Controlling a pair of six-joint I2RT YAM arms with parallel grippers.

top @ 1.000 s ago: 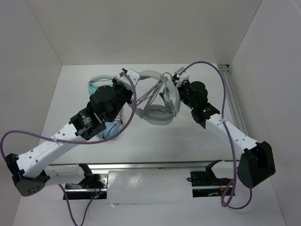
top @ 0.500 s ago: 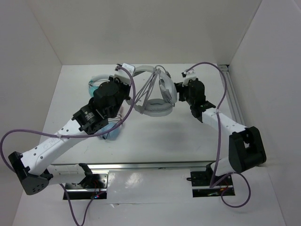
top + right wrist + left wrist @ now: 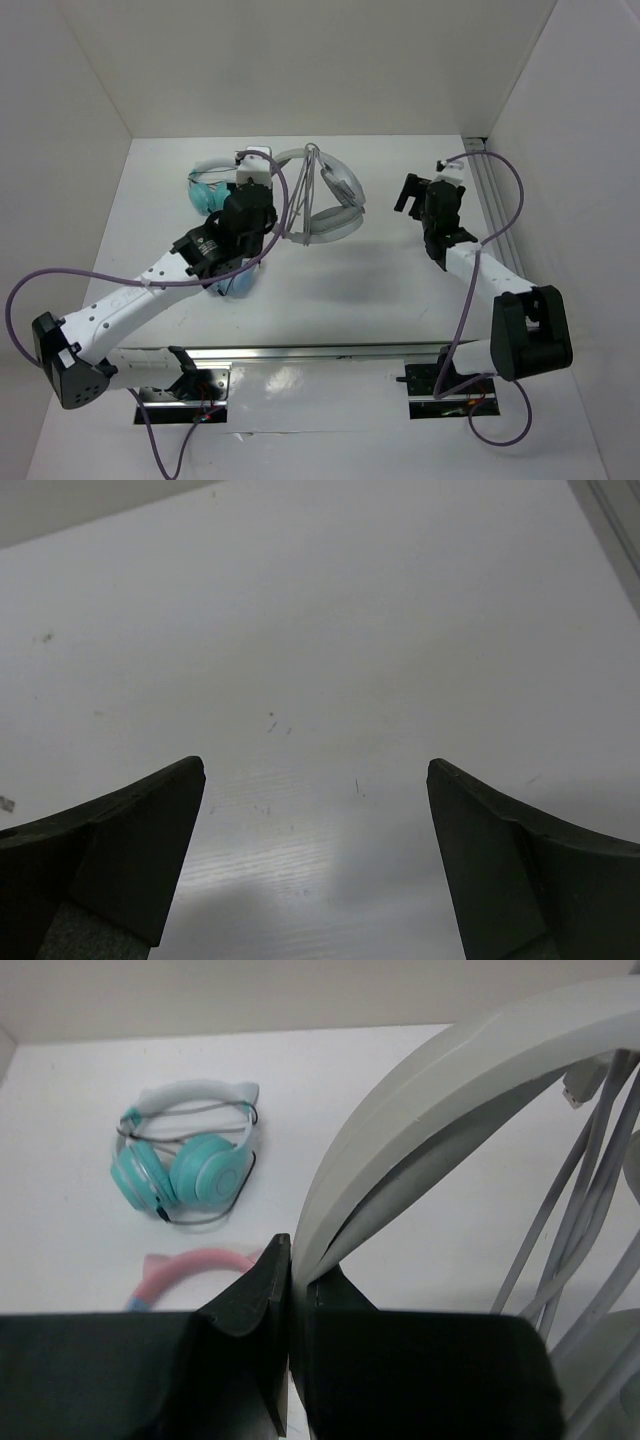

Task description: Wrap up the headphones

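To your left lie the teal pair (image 3: 185,1165) and the pink pair (image 3: 195,1265). Your left gripper (image 3: 290,1255) is pinched tight on the headphones (image 3: 450,1090) at mid-table, cable (image 3: 588,1210) strung across them. Your right gripper (image 3: 315,770) hangs well apart on the right, jaws spread wide.

Nothing here can be read. I can make out no lettering, brand, label or number on the headphones (image 3: 343,187) or on the counter (image 3: 350,290), and none shows in either close-up wrist view.
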